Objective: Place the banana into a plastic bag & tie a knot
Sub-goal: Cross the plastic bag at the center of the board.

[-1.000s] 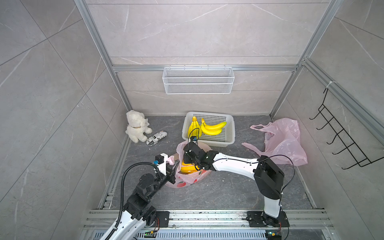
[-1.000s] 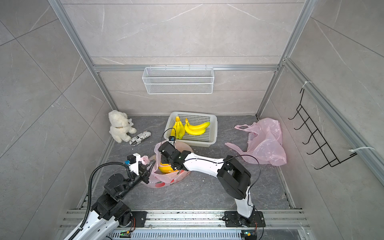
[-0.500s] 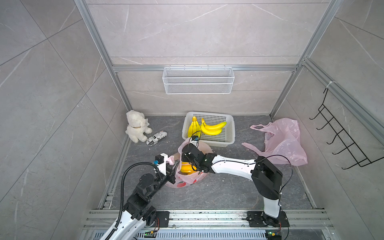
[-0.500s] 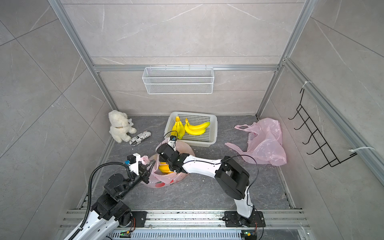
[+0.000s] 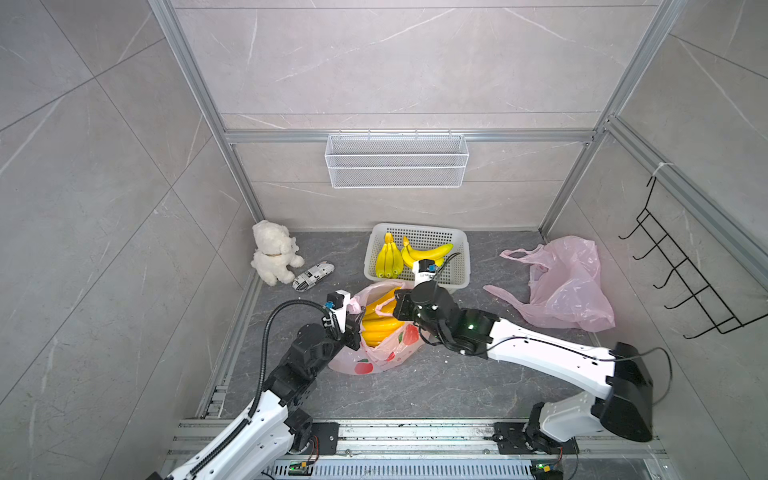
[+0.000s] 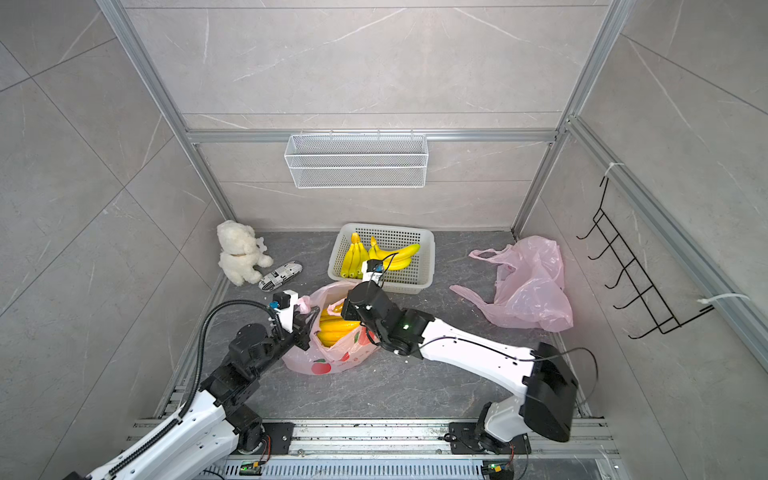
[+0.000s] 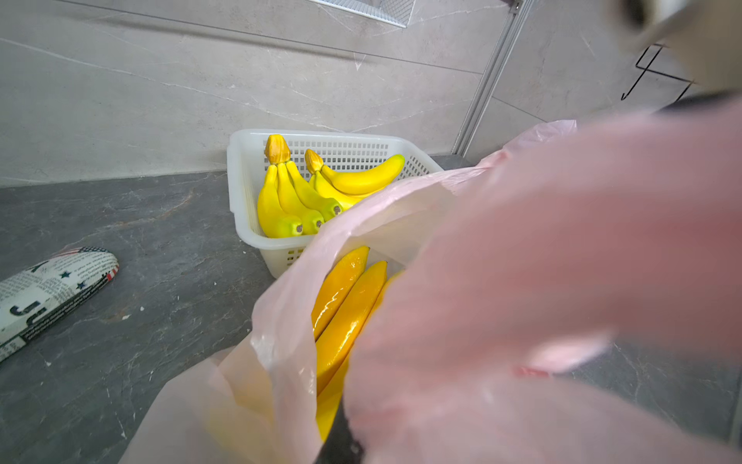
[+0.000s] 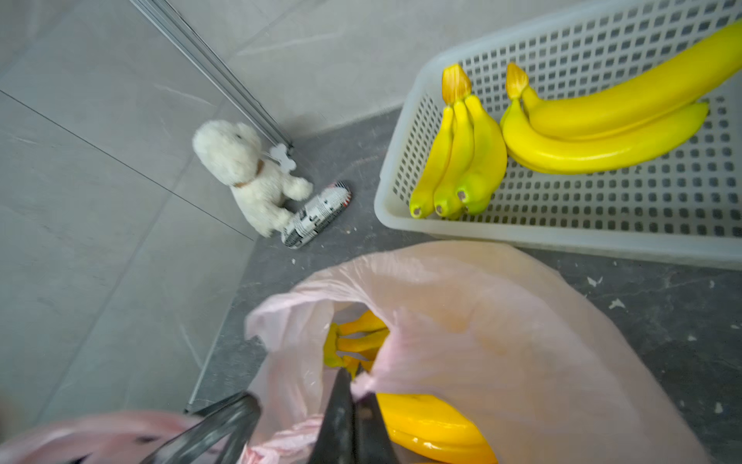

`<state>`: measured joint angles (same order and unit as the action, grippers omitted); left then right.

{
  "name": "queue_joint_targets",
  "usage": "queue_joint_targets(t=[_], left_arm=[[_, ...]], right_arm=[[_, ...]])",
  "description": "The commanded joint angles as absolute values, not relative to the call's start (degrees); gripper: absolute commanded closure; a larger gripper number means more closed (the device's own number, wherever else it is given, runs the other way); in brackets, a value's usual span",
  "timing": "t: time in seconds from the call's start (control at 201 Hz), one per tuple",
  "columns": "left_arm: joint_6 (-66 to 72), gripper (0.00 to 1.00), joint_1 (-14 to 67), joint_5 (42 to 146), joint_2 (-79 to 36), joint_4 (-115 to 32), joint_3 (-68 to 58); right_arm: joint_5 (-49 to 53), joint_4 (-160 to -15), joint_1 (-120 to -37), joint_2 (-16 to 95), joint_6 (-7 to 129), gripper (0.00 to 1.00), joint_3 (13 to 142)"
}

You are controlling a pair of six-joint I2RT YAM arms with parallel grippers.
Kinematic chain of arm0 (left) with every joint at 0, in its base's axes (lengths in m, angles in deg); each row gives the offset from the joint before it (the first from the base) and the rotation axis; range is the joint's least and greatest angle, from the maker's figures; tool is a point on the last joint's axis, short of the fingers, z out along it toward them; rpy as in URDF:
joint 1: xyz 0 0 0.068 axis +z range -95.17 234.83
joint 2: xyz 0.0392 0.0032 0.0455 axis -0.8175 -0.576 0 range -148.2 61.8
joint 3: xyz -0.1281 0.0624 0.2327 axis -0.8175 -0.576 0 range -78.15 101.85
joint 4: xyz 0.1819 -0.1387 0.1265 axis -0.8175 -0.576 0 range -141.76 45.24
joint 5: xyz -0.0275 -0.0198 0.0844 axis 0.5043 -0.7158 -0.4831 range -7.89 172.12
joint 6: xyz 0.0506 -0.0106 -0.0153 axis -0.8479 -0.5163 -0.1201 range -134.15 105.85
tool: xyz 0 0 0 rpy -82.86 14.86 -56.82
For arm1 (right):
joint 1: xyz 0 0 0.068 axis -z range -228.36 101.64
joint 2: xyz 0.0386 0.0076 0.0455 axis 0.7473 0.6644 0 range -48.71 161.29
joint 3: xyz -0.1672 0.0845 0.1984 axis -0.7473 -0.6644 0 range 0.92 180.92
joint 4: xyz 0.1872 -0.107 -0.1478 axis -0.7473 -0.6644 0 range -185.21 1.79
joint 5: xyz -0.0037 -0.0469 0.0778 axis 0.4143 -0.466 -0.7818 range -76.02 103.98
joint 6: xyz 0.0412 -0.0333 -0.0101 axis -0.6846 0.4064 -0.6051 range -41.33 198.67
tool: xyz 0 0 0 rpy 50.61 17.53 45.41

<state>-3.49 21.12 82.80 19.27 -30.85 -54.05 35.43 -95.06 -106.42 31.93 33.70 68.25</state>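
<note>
Top views first. On the dark floor point(image 5: 415, 386), dead centre: pink fruit-print bag point(image 5: 374, 358), just at six o'clock of the white basket point(image 5: 462, 266). Through the open mouth, yellow bananas point(image 5: 376, 330), already inside. At nine o'clock of that mouth, left gripper point(image 5: 354, 326), clamped on the rim. At two o'clock, right gripper point(image 5: 398, 308), hard against the opposite rim, tips hidden under the wrist here. In the basket, two more bunches point(image 5: 390, 259). Off at three o'clock of the basket, a spare bag point(image 5: 569, 291), crumpled on the floor. At nine o'clock, a teddy point(image 5: 272, 257) against the wall, with a newsprint toy point(image 5: 313, 275) just beside it.

Again in a top view, same layout: bag point(image 6: 332, 359), bananas point(image 6: 332, 329), left gripper point(image 6: 306, 328), right gripper point(image 6: 347, 309).

Over to the left wrist. Pink film of the bag point(image 7: 542, 261) smeared across most of the lens, blurred. Bananas point(image 7: 349, 309) lying lengthwise within. Basket point(image 7: 241, 193) just beyond, touching the bag or only near, cannot tell which. Only a dark sliver of finger point(image 7: 339, 442) at the film's edge.

Now the right wrist. Right gripper point(image 8: 351, 418) squeezed tight, jaws together, a fold of the bag point(image 8: 502, 341) rim nipped between. Bananas point(image 8: 429, 430) right beneath. Left gripper point(image 8: 237, 413) blurred, wrapped in pink plastic.
</note>
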Motion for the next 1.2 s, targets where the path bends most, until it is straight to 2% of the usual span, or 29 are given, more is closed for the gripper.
queue_joint_targets(t=[0.0, 0.174, 0.393, 0.791, 0.861, 1.05, 1.2], left_arm=[[-6.20, 1.00, 22.09, 87.45, 12.27, -23.27, -46.49], [-4.83, 1.00, 22.73, 95.34, 3.74, -24.36, -38.39], [-5.22, 1.00, 22.73, 105.43, 2.19, -24.87, -38.85], [-5.64, 0.93, 22.93, 104.35, 3.70, -27.96, -42.59], [-5.43, 0.90, 23.02, 105.22, 4.16, -26.73, -43.98], [-4.74, 0.70, 22.96, 107.95, 5.74, -21.77, -48.57], [-4.58, 0.64, 22.99, 109.99, 5.42, -21.28, -49.20]], right_arm=[[34.13, -99.63, -105.80, 29.56, 36.26, 1.00, 66.45], [32.80, -97.94, -104.54, 25.65, 35.73, 1.00, 63.14], [28.69, -94.87, -102.56, 24.31, 35.21, 1.00, 61.38], [19.83, -89.22, -102.24, 24.45, 34.21, 1.00, 61.39], [19.69, -89.00, -102.29, 24.87, 34.02, 1.00, 61.39], [17.18, -88.67, -102.37, 27.01, 33.45, 1.00, 62.31], [15.85, -87.89, -102.53, 28.32, 32.80, 1.00, 62.19]])
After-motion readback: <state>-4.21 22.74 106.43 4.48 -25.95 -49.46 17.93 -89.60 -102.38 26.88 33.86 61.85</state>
